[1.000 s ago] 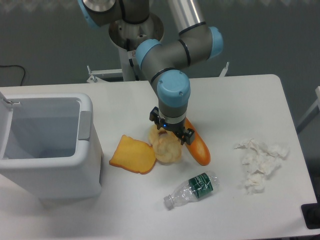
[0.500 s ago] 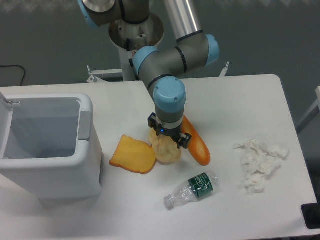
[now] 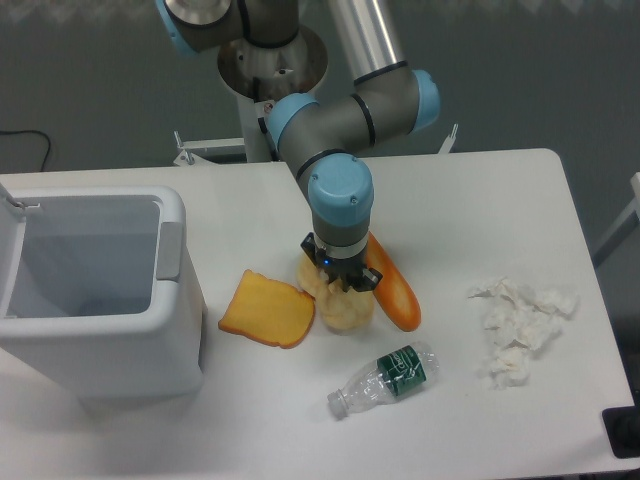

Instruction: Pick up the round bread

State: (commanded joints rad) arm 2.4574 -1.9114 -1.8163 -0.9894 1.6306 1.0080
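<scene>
**A:** Since half a second back we've shifted the gripper [image 3: 341, 283] slightly right and its jaws look narrower; the round bread [image 3: 338, 302] has shifted slightly right with them. It sits at frame centre, wedged between the toast slice [image 3: 267, 310] and the baguette [image 3: 393, 289].

**B:** Jaws clamped on it, then?

**A:** Looks that way to us: fingers pressed into the top of the bread. Grasp seems made, but the bread's base still appears to rest on the table [image 3: 480, 200]. Lift is what's left.

**B:** Any readable text?

**A:** Only the green label on the plastic bottle [image 3: 385, 378], lower centre. Too small to read. Bin [image 3: 95, 290] and crumpled tissue [image 3: 520, 325] carry no markings we can see.
</scene>
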